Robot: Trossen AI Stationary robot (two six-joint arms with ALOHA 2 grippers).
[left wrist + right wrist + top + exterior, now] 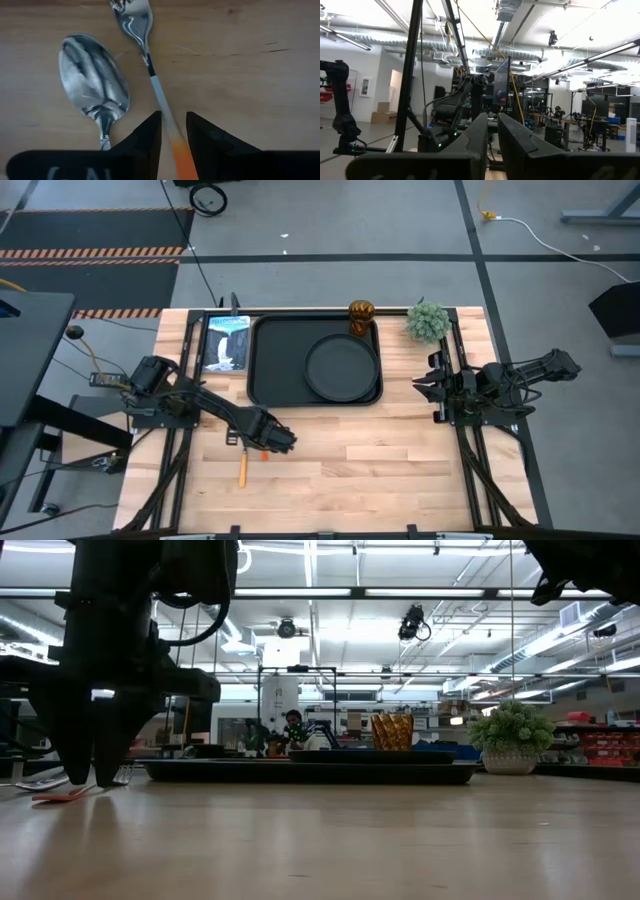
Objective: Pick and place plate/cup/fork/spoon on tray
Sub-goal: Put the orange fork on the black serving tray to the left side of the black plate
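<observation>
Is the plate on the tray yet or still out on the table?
On the tray. In the high view the plate lies flat inside the right half of the tray, within its lip.

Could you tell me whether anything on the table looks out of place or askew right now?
Nothing looks damaged or spilled. The plate and cup sit on the tray; the fork and spoon lie on the table by the left gripper.

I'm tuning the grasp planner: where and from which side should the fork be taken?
Take the fork by its slim handle, from straight above, fingers either side. It lies flat on the table beside the spoon; the left gripper already straddles the handle there.
</observation>
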